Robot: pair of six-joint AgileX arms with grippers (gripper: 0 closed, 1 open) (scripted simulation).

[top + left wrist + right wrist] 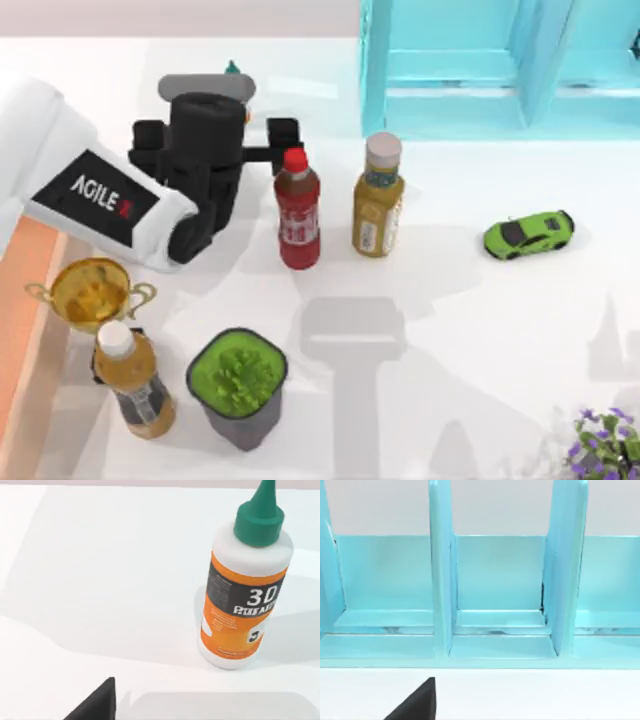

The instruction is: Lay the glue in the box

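Near the bench's far edge, left of centre, the glue (245,587) stands upright and ungrasped; in the top view only its green tip (232,68) peeks past the left gripper (215,135), which hangs over it. How far the left fingers are spread cannot be told, since just one dark fingertip (97,705) is seen. The box (20,330) is cut off at the left edge, well apart from the glue. Nothing is done yet: grasping, carrying and laying down are all left. A turquoise shelf (495,605) is faced by the right wrist camera, and the state of the right fingers cannot be told.
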